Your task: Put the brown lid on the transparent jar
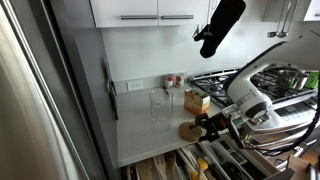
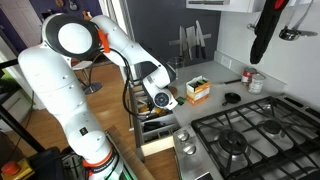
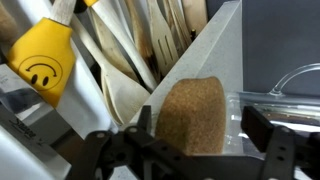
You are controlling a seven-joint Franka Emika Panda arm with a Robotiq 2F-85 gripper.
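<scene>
Squarely between the fingers of the spread claw [image 3: 197, 135] lies the brown lid [image 3: 192, 110], flat at the tabletop [image 3: 215, 40] edge, seemingly unpinched; the transparent jar [image 3: 290, 85] stands just beside the claw.

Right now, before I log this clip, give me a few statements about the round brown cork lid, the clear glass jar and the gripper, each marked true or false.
1. The round tan-brown cork lid lies on the white counter near its front edge. True.
2. The lid already sits on the clear glass jar. False: the jar stands open, apart from the lid.
3. The gripper is shut and empty. False: it is open, with its fingers on either side of the lid.
4. The drawer below the counter is open, with wooden utensils inside. True.
5. The orange-yellow box lies in the drawer. False: it stands on the counter.
</scene>
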